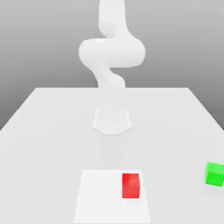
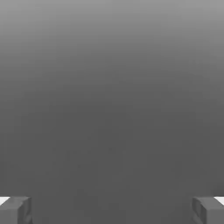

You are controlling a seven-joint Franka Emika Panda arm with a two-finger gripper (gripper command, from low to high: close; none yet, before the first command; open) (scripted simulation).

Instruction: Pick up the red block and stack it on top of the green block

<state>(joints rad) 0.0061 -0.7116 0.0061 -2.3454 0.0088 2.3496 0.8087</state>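
Fingers [image 2: 112, 210] released, spread wide: in the hand view one fingertip [image 2: 15, 210] sits at one lower corner and the other at the opposite corner, with plain grey background between them and nothing gripped. Neither block lies between the fingers in that view.

Exterior view: white arm [image 1: 111, 52] rises from its round base [image 1: 112, 121] at mid-table and bends overhead. Red block [image 1: 131, 185] rests on the table [image 1: 52, 131] near the front edge, close to the middle of that edge, sitting on the right part of a paler square patch [image 1: 100, 197] of the table surface. Green block [image 1: 215, 173] rests on the table at the exterior view's right edge, near the front right corner, partly cut off by the picture border. The two blocks are well apart, green slightly farther back than red.

Both are cubes, so no long axis; each sits flat, upright, faces roughly square to the table edges, one face toward the camera.

The exterior view gives the blocks, table and arm body; the hand view gives the fingertips and their gap. How far the fingers stand from the red block cannot be told.
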